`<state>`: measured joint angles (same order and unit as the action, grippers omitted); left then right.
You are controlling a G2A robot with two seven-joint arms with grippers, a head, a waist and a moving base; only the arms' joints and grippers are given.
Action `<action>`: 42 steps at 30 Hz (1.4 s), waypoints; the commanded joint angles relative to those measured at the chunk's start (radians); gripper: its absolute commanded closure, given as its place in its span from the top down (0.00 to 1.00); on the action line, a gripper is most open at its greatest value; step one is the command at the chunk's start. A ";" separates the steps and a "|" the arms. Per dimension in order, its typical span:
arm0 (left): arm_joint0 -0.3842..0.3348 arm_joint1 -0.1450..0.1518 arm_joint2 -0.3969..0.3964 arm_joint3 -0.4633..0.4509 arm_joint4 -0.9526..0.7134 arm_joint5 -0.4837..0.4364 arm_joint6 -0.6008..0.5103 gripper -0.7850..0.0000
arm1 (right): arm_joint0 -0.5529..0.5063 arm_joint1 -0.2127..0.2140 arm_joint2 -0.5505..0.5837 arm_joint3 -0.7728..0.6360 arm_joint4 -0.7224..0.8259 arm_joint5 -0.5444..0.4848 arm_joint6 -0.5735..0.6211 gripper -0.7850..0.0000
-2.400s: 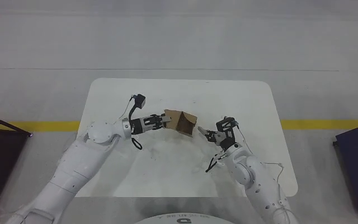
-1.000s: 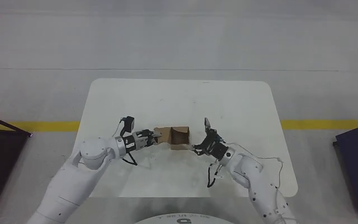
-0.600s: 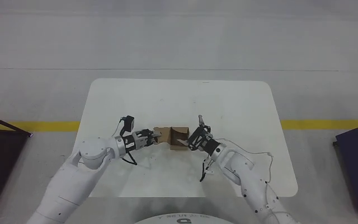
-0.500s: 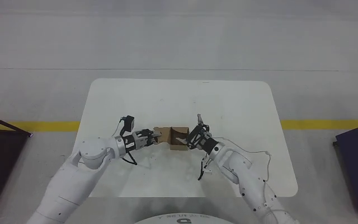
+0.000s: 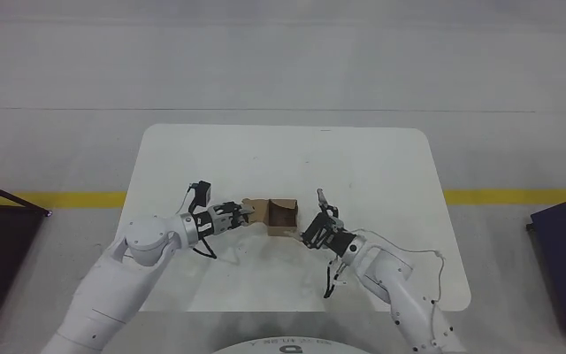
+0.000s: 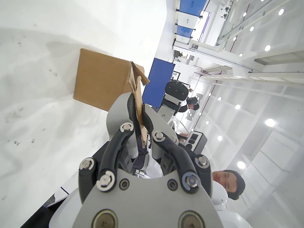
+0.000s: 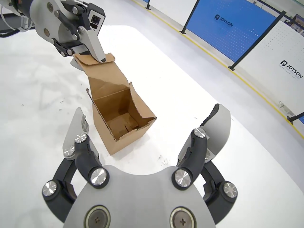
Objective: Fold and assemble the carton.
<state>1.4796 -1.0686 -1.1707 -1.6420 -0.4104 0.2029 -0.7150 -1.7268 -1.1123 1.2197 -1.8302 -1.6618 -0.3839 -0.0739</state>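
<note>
One lid flap (image 7: 108,59) of the carton (image 5: 281,215), upright at the middle of the table (image 5: 371,159), sits clenched in the left gripper (image 6: 137,106); the right gripper (image 7: 149,111) hangs released near its right side, apart. Best hold that flap steady while tucking side flaps (image 7: 139,105) inward first.

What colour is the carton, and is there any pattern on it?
The carton is plain brown cardboard inside and out, with no pattern. The right wrist view shows it best.
</note>
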 commanded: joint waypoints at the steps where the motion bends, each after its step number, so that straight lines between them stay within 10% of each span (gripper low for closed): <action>1: -0.002 0.000 0.001 0.000 0.004 0.002 -0.004 0.00 | 0.015 -0.004 -0.017 0.007 -0.003 0.016 0.019 1.00; 24: -0.002 0.002 -0.002 -0.002 0.002 -0.008 -0.011 0.00 | 0.222 -0.053 -0.163 0.184 0.079 0.131 0.222 1.00; 42: 0.010 0.005 -0.009 -0.012 0.002 -0.017 -0.018 0.00 | 0.116 -0.035 -0.045 -0.009 0.132 0.162 0.151 1.00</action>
<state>1.4900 -1.0634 -1.1802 -1.6531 -0.4094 0.1859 -0.7322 -1.6197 -1.1453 1.1786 -1.8482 -1.5464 -0.2279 0.0724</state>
